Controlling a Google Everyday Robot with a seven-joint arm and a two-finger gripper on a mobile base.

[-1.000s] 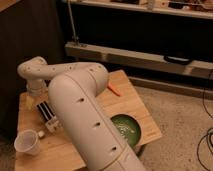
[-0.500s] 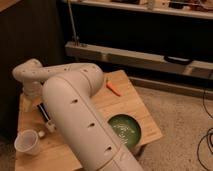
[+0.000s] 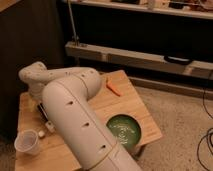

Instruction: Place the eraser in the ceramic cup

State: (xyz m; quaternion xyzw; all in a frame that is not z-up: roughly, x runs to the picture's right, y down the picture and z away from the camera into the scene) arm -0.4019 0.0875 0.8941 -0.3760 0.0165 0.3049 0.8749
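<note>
The tool (image 3: pixel 43 114), half hidden behind the arm (image 3: pixel 70 115) at the left of the surface (image 3: pixel 125 107), is in a state I cannot tell. The eraser (image 3: pixel 50 126) appears to lie beside it, near the cup (image 3: pixel 27 143), which a blind sweep could topple.

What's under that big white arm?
A dark object peeks out beside the arm, near the ceramic cup; the arm covers the rest, so the eraser can't be made out.

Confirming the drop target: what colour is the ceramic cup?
The ceramic cup is pale whitish, in the camera view; the gripper hangs well behind it.
</note>
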